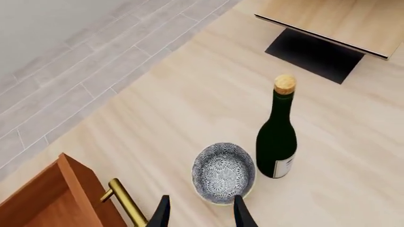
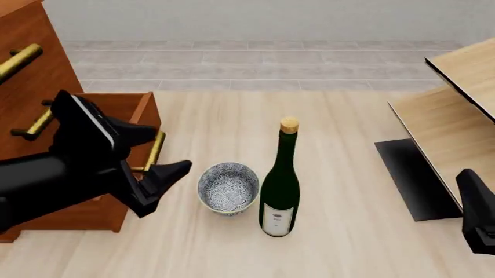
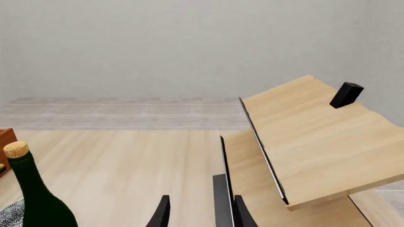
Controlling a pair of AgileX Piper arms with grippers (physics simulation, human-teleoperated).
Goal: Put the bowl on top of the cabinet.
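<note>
Nearest, the left gripper [image 2: 159, 188] hangs open at the bowl's [image 2: 228, 187] nine o'clock; a wine bottle [image 2: 280, 185] stands at its three o'clock. Beyond, the cabinet [image 2: 35, 75]; the right gripper [image 3: 198, 213] seems parted.

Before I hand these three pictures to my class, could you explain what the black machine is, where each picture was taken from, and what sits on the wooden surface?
These are simulator renders of two robot arms steered by a person. The front view looks down from behind the arms. The other two come from a camera on each arm, just behind its pincer.

On the pale wooden surface stand a speckled bowl and, beside it, a tall dark wine bottle with a cork. At the left is a reddish-brown cabinet with brass handles and one drawer open; at the right, pale furniture edged in black.

The left pincer hangs open next to the bowl, between it and the cabinet, holding nothing. The right pincer is open and empty too, near the pale furniture.
</note>
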